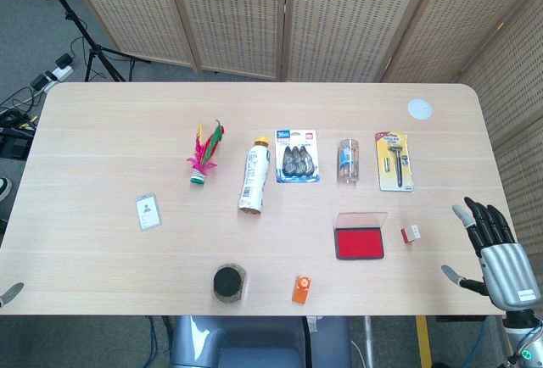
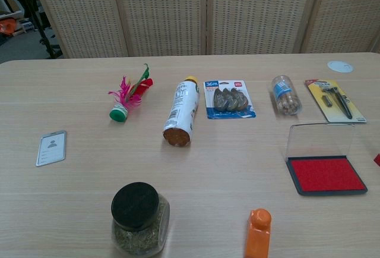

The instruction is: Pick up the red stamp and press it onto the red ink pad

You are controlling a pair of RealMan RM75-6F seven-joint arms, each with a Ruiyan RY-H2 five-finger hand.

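The small red stamp point(image 1: 411, 233) stands on the table just right of the red ink pad point(image 1: 359, 242), whose clear lid is flipped up behind it. In the chest view the ink pad point(image 2: 326, 174) lies at the right, and only a red sliver of the stamp point(image 2: 377, 159) shows at the frame's edge. My right hand point(image 1: 496, 253) hovers at the table's right front corner, fingers spread and empty, a short way right of the stamp. Only a fingertip of my left hand point(image 1: 10, 293) shows at the left front edge.
Across the middle lie a feather shuttlecock point(image 1: 204, 154), a lying bottle point(image 1: 254, 175), a correction tape pack point(image 1: 298, 156), a clear tube point(image 1: 348, 161) and a razor pack point(image 1: 394, 161). A badge point(image 1: 148, 211), dark-lidded jar point(image 1: 229, 283) and orange item point(image 1: 301, 289) sit nearer the front.
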